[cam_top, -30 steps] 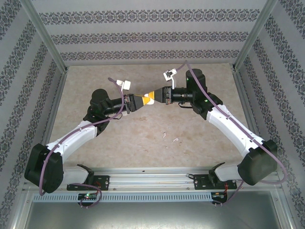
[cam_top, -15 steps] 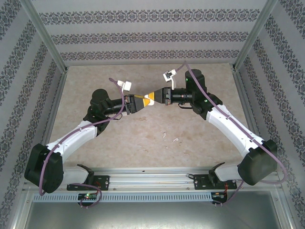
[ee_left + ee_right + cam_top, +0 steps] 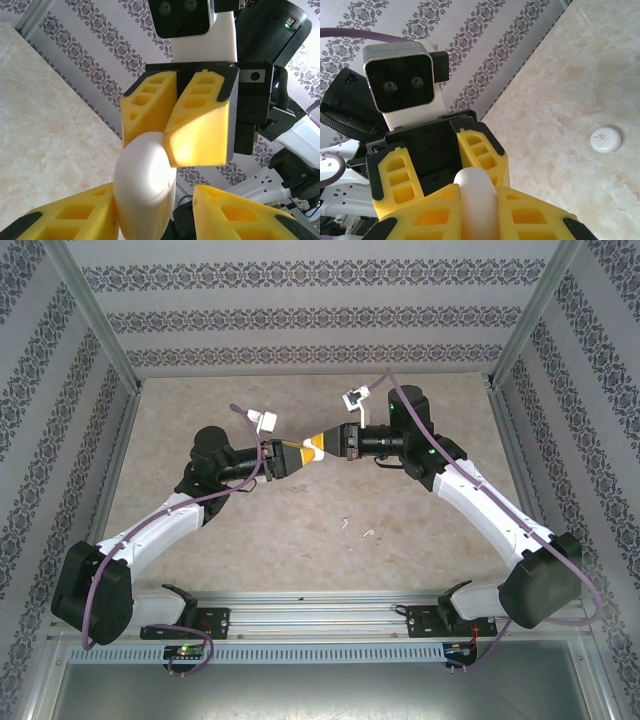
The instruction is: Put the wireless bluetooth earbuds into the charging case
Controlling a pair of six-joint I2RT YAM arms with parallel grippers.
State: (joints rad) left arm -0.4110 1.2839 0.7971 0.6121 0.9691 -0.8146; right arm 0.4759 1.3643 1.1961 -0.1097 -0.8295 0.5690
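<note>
White charging case is hanging in mid-air betw. the two arms, above the middle of the worktop. Its lid is looking shut: a thin seam is running round the body in the left wrist view, and no part of the inside is showing, so contents can't be told. Left pincer is part open around one end of the case, w/ a yellow finger on each side. Right pincer is gripping the opposite, rounded end, so only that pincer is closed on the case, and the two are pointing at each other, tips nearly meeting. In the top view the case itself is sitting mostly hidden betw. the yellow fingers. Two tiny white pieces, the earbuds, are lying loose on the worktop, the 2nd just beside the 1st. Both are too small for detail. They are resting well apart from the pincers and the case, lower down and toward the arm bases, approx. midway betw. the arms. A round white disc is lying flat on the worktop in the right wrist view, off to the side of the held case and not touching anything.
</note>
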